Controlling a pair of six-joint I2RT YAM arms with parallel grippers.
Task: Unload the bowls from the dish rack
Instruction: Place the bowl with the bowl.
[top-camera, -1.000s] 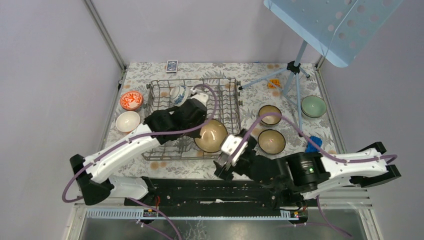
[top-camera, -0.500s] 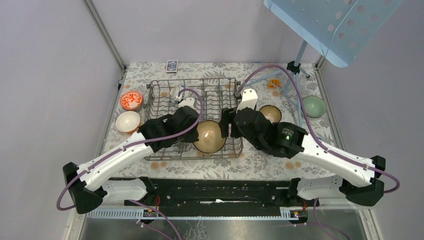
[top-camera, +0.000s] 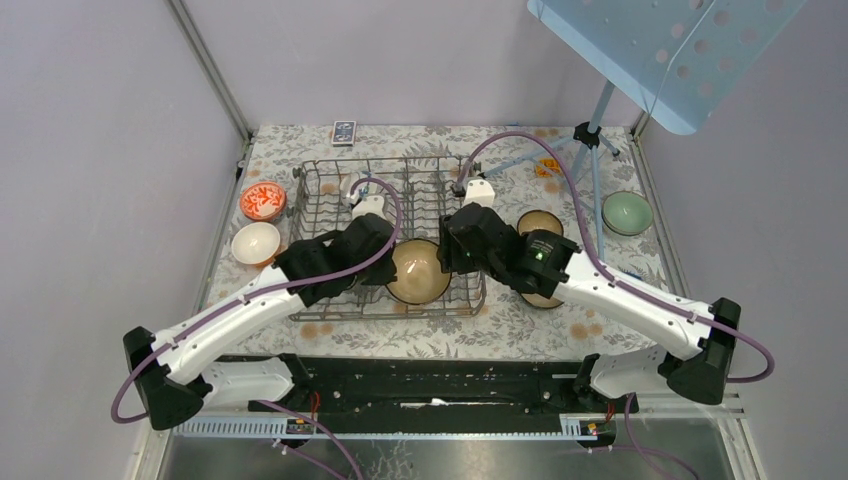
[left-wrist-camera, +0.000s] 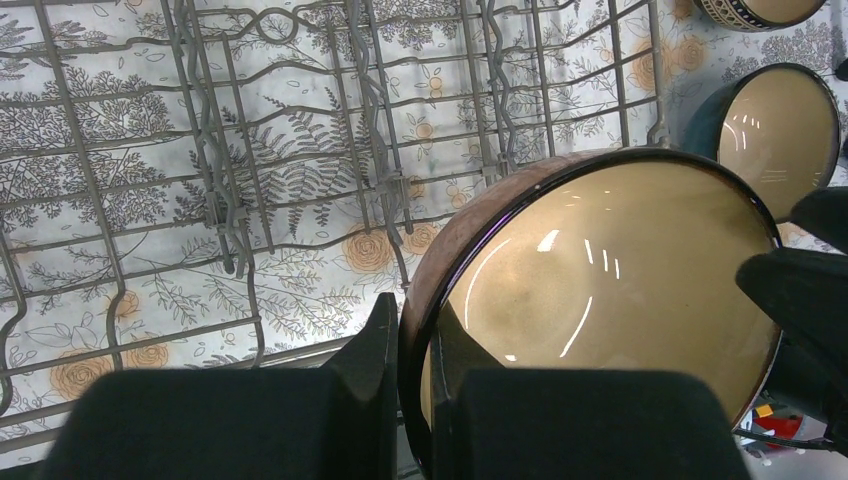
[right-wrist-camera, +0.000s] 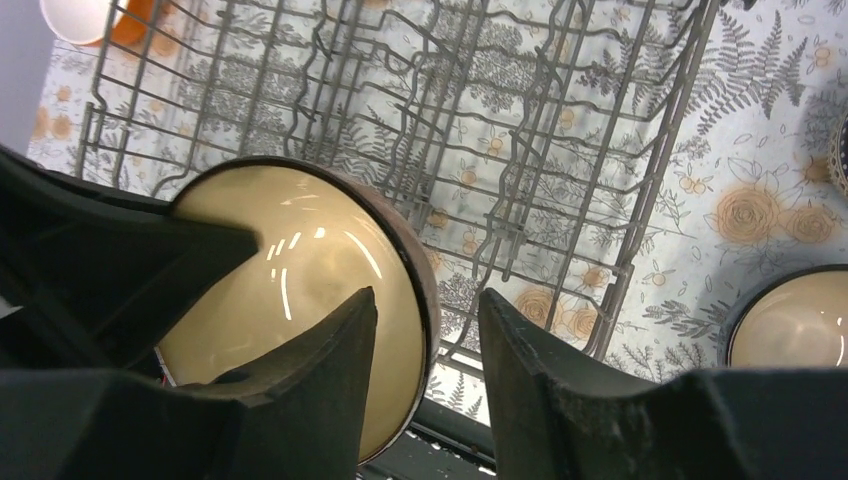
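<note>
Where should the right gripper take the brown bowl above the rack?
By the thin rim on its right side, opposite the left gripper's pinch, coming from above. The brown bowl is held tilted above the dish rack, with that edge exposed. The right gripper's fingers straddle it there, one inside and one outside.

The right wrist view's edge cuts off a tan bowl (right-wrist-camera: 790, 318).

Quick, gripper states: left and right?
Left gripper: closed on rim of tan bowl.
Right gripper: open, straddling the same rim, not yet gripping.
</note>
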